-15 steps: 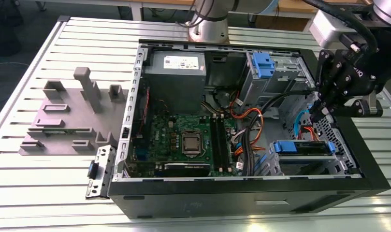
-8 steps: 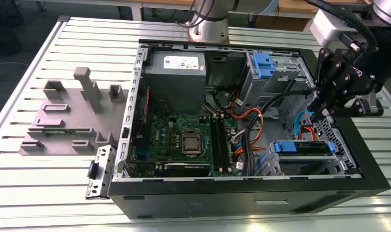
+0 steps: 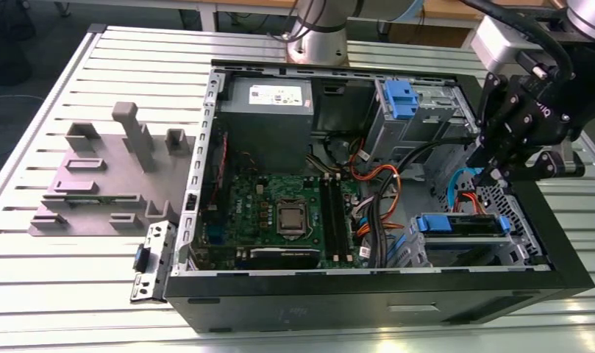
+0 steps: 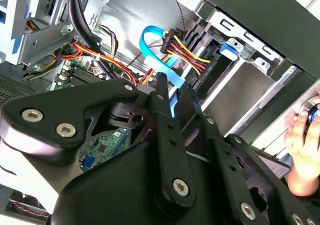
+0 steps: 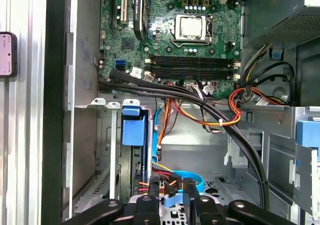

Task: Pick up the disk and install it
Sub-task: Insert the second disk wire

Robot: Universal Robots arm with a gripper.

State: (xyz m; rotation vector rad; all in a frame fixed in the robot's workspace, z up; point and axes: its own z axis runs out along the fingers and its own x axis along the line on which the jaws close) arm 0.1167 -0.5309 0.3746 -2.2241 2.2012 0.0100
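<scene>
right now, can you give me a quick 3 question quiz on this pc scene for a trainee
1. True or false: the disk lies on the grey slotted holder.
2. In the exterior view, the gripper is: A) over the power supply; B) inside the computer case, toward that view's right; C) off the table.
3. What shows outside the case in the second wrist view?

Key: 1 false, its blue carrier sits inside the case; 2 B; 3 a person's hand.
</scene>
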